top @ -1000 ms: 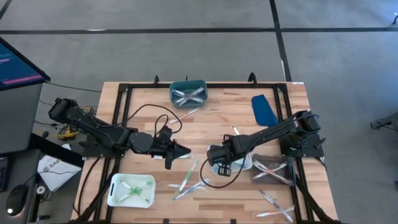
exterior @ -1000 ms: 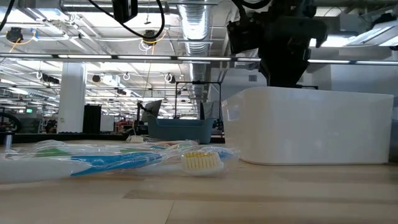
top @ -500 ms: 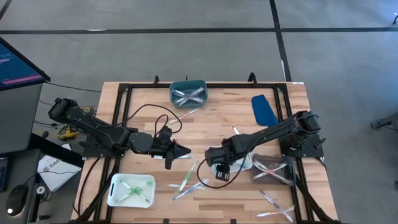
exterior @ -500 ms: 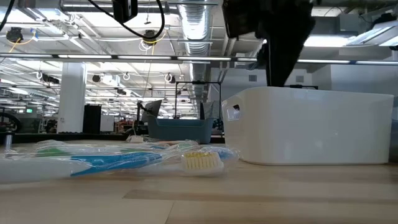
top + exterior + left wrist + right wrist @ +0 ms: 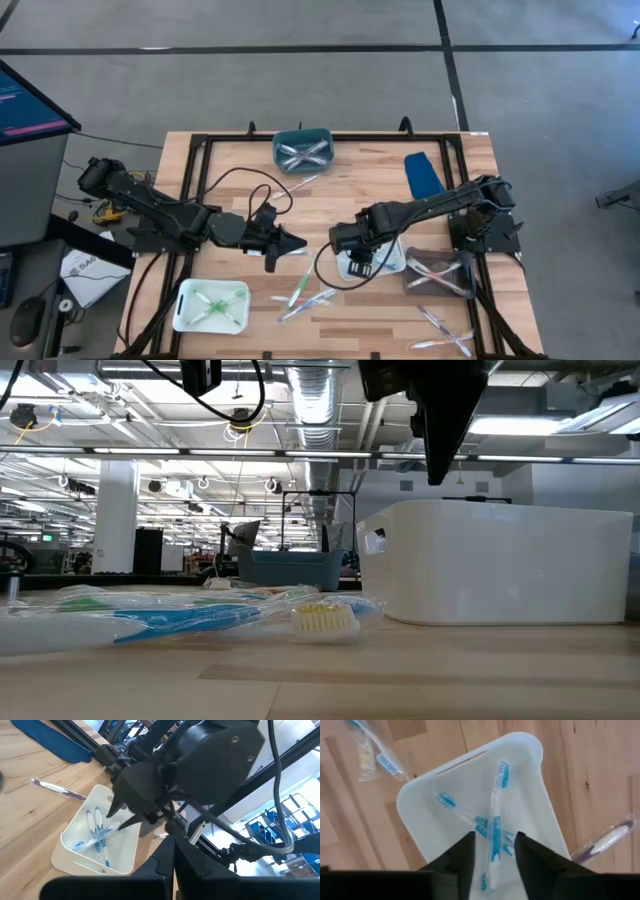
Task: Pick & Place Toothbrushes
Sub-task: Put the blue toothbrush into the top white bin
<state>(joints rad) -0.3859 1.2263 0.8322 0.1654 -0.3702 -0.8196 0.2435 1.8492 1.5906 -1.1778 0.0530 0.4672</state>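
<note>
Wooden table [image 5: 350, 200] inside a black frame, concrete floor around. White tray [image 5: 470, 795] near the table's centre holds crossed blue toothbrushes [image 5: 495, 827]; the right gripper [image 5: 493, 851] hangs just above it, fingers parted and empty, the arm hiding most of the tray from overhead. Loose wrapped toothbrushes [image 5: 305, 290] lie left of the tray. Left gripper [image 5: 296, 241], further left, fingers closed. From table height the tray's contents are hidden behind its wall.
</note>
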